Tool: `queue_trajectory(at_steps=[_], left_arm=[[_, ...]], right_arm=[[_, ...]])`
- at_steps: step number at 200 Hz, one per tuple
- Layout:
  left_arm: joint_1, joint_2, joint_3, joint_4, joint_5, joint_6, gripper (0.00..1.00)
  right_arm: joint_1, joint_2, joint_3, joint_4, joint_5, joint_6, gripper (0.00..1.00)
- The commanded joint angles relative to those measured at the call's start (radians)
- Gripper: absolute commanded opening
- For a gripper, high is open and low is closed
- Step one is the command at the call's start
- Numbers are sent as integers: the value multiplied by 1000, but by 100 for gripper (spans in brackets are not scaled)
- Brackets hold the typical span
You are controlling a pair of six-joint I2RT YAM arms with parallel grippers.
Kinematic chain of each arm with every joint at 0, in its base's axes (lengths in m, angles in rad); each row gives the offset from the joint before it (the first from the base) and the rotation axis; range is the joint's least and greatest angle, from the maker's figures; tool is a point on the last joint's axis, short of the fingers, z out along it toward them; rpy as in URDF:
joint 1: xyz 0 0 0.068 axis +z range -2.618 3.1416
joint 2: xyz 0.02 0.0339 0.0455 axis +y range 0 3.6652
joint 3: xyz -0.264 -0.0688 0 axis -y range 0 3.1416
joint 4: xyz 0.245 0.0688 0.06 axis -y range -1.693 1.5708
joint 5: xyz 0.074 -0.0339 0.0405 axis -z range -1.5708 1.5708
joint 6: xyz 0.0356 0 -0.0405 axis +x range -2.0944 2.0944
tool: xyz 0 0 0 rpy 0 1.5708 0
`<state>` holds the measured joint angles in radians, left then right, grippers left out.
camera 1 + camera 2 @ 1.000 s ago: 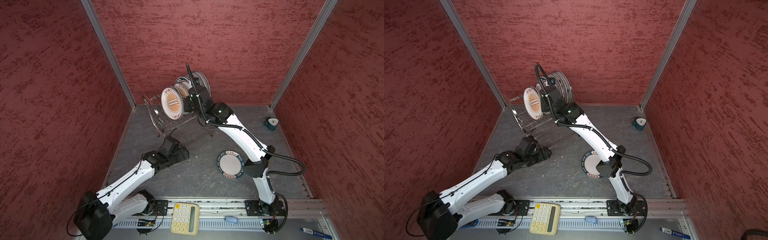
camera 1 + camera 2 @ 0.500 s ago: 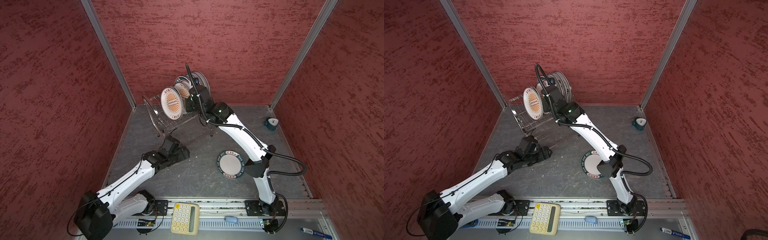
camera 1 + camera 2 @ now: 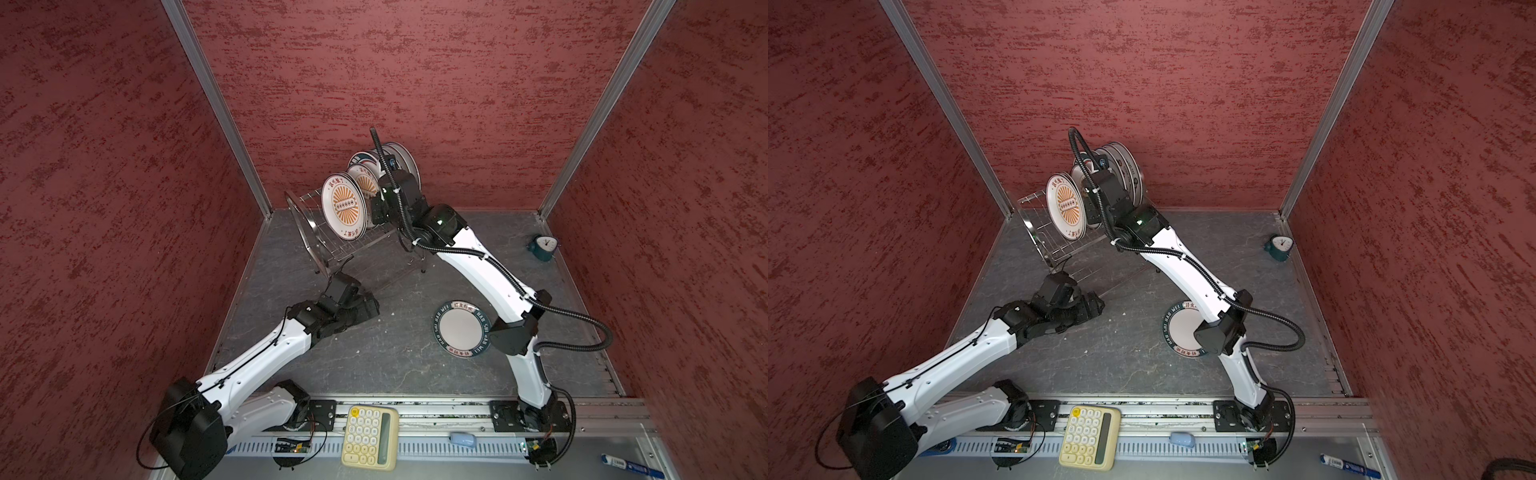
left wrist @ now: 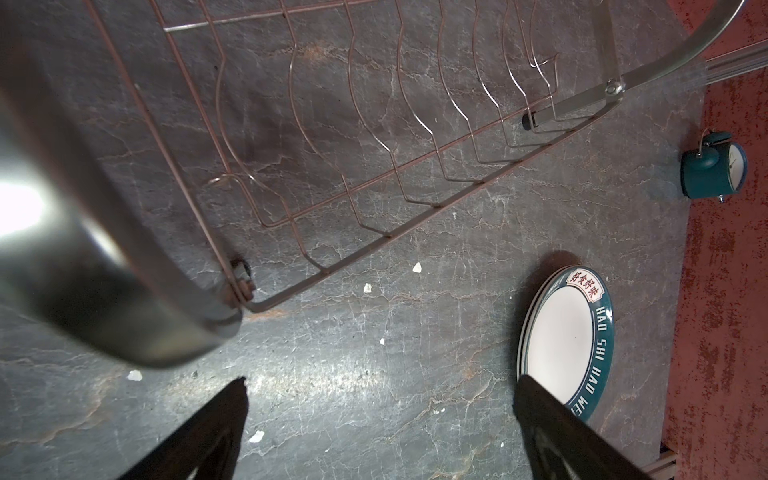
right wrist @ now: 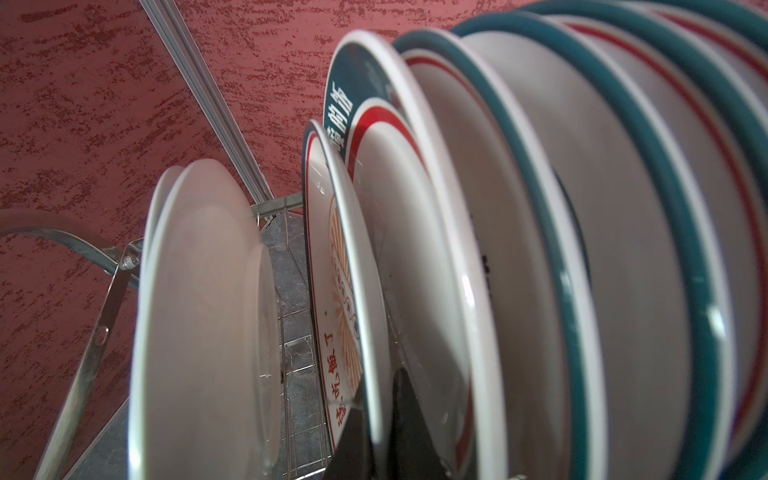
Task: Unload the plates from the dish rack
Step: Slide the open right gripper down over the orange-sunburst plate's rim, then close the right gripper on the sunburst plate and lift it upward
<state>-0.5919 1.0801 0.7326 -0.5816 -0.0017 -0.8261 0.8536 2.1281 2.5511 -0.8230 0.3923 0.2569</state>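
The dish rack (image 3: 332, 245) (image 3: 1054, 245) stands at the back left, with several plates upright in its top shelf. An orange sunburst plate (image 3: 344, 206) (image 3: 1066, 206) is at the front of the row. My right gripper (image 5: 382, 415) (image 3: 376, 208) reaches in behind it and is shut on the rim of the second sunburst plate (image 5: 361, 291). Teal-rimmed plates (image 5: 623, 249) stand close behind. My left gripper (image 4: 380, 382) (image 3: 365, 309) hangs open and empty, low over the table beside the rack's front foot (image 4: 237, 286). A teal-rimmed plate (image 3: 461, 328) (image 4: 561, 336) lies flat on the table.
A teal alarm clock (image 3: 543, 246) (image 4: 712, 166) stands by the right wall. A yellow calculator (image 3: 369, 437), a small blue object (image 3: 461, 439) and a marker (image 3: 623, 461) lie along the front rail. Red walls close in on three sides.
My right gripper has closed the last bit onto the plate's rim among the racked plates. The left arm has stayed still.
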Motion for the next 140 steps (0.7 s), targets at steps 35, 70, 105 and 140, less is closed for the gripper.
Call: queue_trajectory(at_steps=[35, 70, 105, 140], left_arm=[[9, 9, -2, 20, -7, -4, 99], [7, -2, -13, 33, -7, -7, 100], [8, -11, -12, 31, -10, -8, 99], [7, -11, -11, 34, -13, -17, 99]], right_arm=[[19, -60, 17, 103, -13, -29, 0], [19, -81, 18, 119, 23, -52, 0], [19, -96, 18, 143, 26, -71, 0], [21, -105, 17, 151, 53, -88, 0]])
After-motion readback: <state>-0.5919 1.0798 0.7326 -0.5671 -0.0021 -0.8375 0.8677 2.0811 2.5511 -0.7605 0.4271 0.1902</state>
